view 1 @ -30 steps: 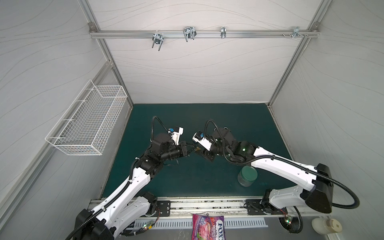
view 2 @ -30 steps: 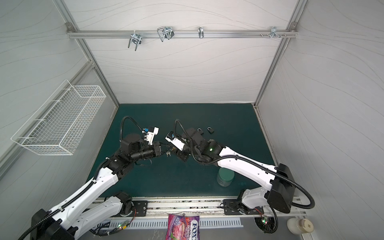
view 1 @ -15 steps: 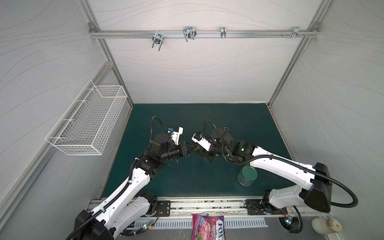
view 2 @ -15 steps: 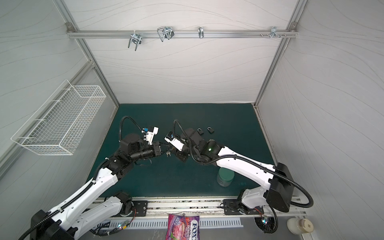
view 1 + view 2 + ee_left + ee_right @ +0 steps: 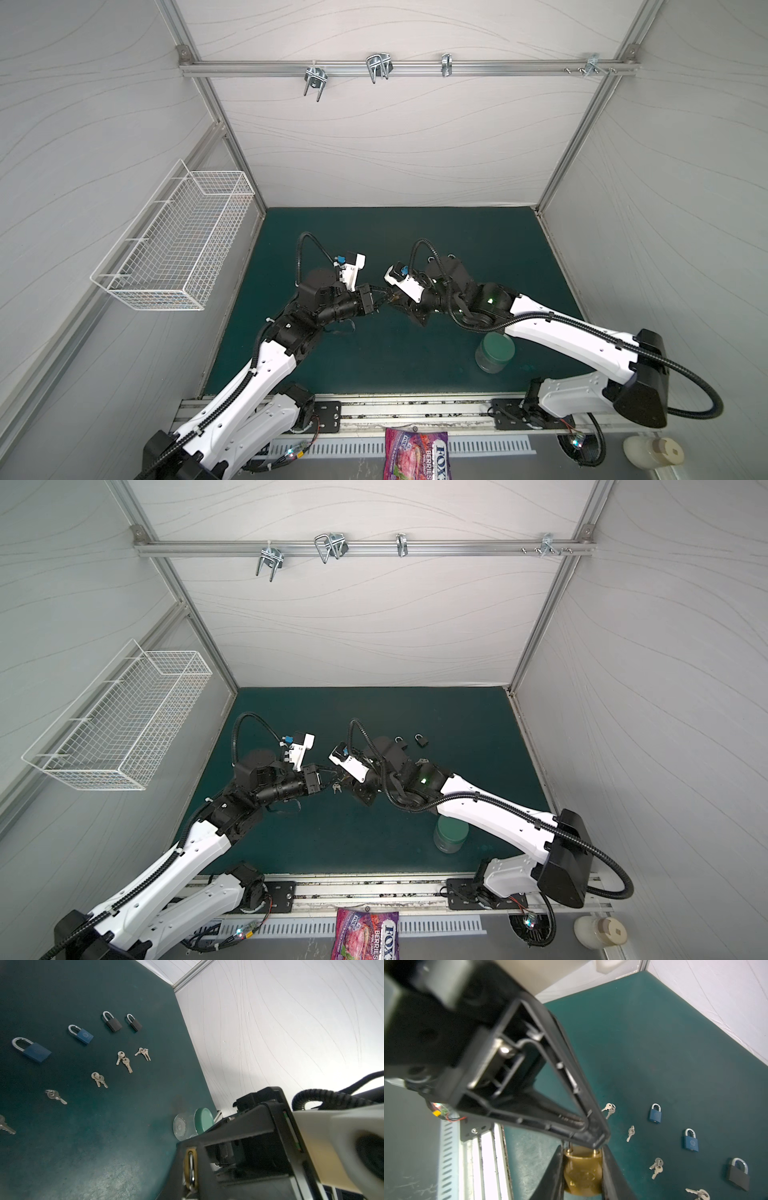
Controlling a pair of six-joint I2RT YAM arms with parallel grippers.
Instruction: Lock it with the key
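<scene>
- Step in hand, judged: brass padlock (image 5: 582, 1169) is held up in the air mid-mat between the two arms. Both legs of the shackle (image 5: 190, 1169) look seated in the body, so closing seems done or nearly done. No key is seen in it.
- right pincer (image 5: 583, 1148): clamped on the padlock body by its narrow edges, shackle end pointed toward the left arm.
- left pincer (image 5: 334, 776): one finger is laid against the top of the shackle. Whether the jaws are parted or pinched on it cannot be told, as that finger hides the rest in the right wrist view.
- key bunch (image 5: 336, 788): seen just near of the meeting tips in a top view. It apparently lies on the mat (image 5: 291, 845) below them and is held by neither pincer. It is judged to be this padlock's own, not certain.
- Keyhole end is hidden, turned toward the right pincer's palm.
- Next move, judged: the left pincer is to be backed off the shackle and lowered onto the key bunch, with one key pinched by its head. The padlock probably has to be re-gripped so the keyhole is exposed. The key is then to be lined up, pushed in and turned.
- other padlocks (image 5: 113, 1022) and other keys (image 5: 99, 1079) lie far and right on the mat, well apart from the tips. They are not to be mixed up.
</scene>
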